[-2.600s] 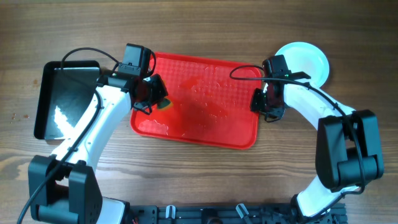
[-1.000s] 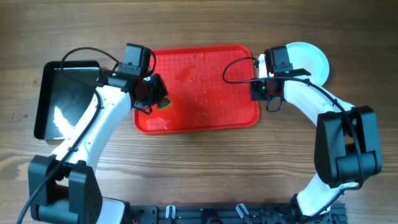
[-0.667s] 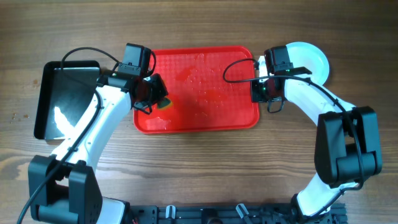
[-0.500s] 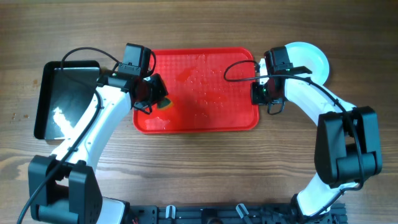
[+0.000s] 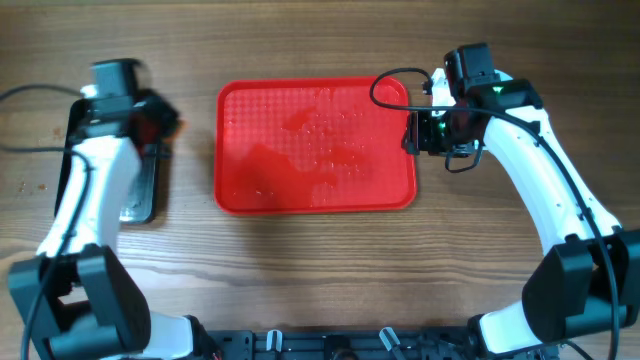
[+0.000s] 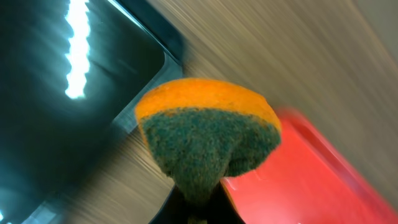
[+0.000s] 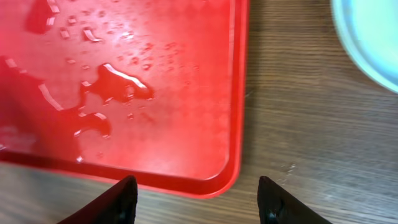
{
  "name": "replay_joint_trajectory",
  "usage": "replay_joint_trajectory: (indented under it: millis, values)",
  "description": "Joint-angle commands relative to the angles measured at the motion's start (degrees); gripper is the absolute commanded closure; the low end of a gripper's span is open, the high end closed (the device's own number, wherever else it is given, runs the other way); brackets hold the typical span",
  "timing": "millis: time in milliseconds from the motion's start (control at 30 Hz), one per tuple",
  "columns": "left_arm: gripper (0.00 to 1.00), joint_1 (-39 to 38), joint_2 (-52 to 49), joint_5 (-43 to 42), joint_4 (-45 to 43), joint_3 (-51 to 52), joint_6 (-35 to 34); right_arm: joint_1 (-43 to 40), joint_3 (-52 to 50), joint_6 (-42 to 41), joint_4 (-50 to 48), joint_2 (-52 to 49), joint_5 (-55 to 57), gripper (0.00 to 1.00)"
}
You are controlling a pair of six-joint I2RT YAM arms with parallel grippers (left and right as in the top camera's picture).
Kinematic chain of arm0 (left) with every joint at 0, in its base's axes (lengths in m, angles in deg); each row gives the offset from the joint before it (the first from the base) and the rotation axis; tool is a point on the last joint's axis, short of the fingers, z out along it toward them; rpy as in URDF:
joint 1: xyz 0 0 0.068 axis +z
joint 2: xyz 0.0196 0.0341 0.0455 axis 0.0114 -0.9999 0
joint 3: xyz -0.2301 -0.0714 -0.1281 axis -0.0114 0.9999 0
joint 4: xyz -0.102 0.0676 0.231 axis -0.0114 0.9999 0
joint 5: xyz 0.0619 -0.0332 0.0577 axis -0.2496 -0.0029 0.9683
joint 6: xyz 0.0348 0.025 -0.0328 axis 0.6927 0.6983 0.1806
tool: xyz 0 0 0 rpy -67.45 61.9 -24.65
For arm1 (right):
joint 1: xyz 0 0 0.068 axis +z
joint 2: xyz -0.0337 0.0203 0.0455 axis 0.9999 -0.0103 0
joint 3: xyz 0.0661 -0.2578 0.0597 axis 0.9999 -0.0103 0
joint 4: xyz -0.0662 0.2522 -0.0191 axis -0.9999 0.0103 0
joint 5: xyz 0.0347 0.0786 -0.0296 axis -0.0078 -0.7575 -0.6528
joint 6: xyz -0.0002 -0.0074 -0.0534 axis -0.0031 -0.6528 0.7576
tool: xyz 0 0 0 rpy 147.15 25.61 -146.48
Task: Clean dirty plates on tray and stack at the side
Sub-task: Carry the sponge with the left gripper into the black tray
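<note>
The red tray [image 5: 228,150] lies at the table's middle, wet with water drops and with no plate on it. It also shows in the right wrist view [image 7: 186,124] and the left wrist view [image 6: 311,180]. My left gripper [image 5: 158,125] is shut on an orange and green sponge [image 6: 208,134] and holds it over the right edge of the black tray [image 6: 56,99]. My right gripper [image 7: 196,200] is open and empty above the red tray's right edge. A pale plate's rim [image 7: 370,43] shows to the tray's right. In the overhead view my right arm hides the plates.
The black tray [image 5: 140,195] lies left of the red tray, partly under my left arm. Bare wood table lies between the two trays and along the front edge.
My left arm has swung left from the red tray's left edge to the black tray, with the sponge still in its jaws. My right arm has shifted up and now covers the plates.
</note>
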State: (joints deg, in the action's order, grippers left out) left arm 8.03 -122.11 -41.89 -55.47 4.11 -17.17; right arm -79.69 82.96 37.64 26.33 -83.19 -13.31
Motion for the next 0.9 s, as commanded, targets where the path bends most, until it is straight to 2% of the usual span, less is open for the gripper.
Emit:
replay_joint_trajectory:
  millis: [0, 167, 200, 233, 267, 300, 433, 533, 600, 633, 667, 700, 800, 867]
  values:
    - [0.96, 9.31, -5.22, 0.81, -0.94, 0.20, 0.07, 0.09, 0.83, -0.04, -0.74, 2.75, -9.03, 0.35]
    - [0.91, 14.91, -11.30, 0.70, -2.19, 0.20, 0.09, 0.09, 0.83, -1.36, -0.98, 8.50, -9.70, 0.31]
    - [0.82, 15.63, -11.72, 0.70, -2.16, 0.20, 0.07, 0.09, 0.83, -1.36, -0.90, 10.58, -9.70, 0.28]
    - [0.64, 15.96, -11.69, 0.70, -2.16, 0.20, 0.07, 0.09, 0.83, -1.36, -0.90, 11.93, -9.70, 0.26]
    - [0.30, 15.98, -11.69, 0.70, -2.16, 0.20, 0.07, 0.09, 0.83, -1.36, -0.90, 13.97, -9.68, 0.24]
    - [0.25, 15.98, -11.69, 0.68, -2.14, 0.20, 0.09, 0.09, 0.83, -1.36, -0.81, 15.61, -9.70, 0.24]
    - [0.23, 15.98, -6.29, -0.72, 0.02, 0.02, 0.02, 0.09, 0.83, -1.36, -0.26, 24.50, -9.31, 0.25]
    - [0.14, 15.91, 8.04, -7.02, 2.51, 0.02, 0.02, 0.09, 0.81, -1.42, 2.25, 33.35, -4.17, 0.28]
    - [0.00, 15.91, 17.27, -13.03, 8.76, 0.02, 0.02, 0.09, -0.15, -1.53, 6.60, 40.24, -2.75, 0.30]
    - [0.00, 15.91, 20.72, -13.99, 12.48, 0.04, 0.02, 0.09, -1.79, -1.55, 8.61, 44.22, -2.75, 0.28]
    - [0.00, 15.91, 23.08, -13.94, 15.63, 0.04, 0.04, 0.07, -3.13, -1.57, 9.84, 47.06, -2.75, 0.20]
    - [0.00, 15.91, 24.41, -13.94, 17.73, 0.04, 0.02, 0.07, -5.01, -2.19, 10.95, 49.86, -2.73, 0.00]
    - [0.00, 15.93, 25.62, -13.94, 19.61, 0.04, 0.04, 0.07, -12.22, -6.97, 10.91, 56.11, -0.72, 0.00]
    - [0.00, 15.93, 25.51, -13.94, 19.63, 0.04, 0.04, 0.07, -15.85, -13.25, 9.75, 56.63, 3.63, 0.00]
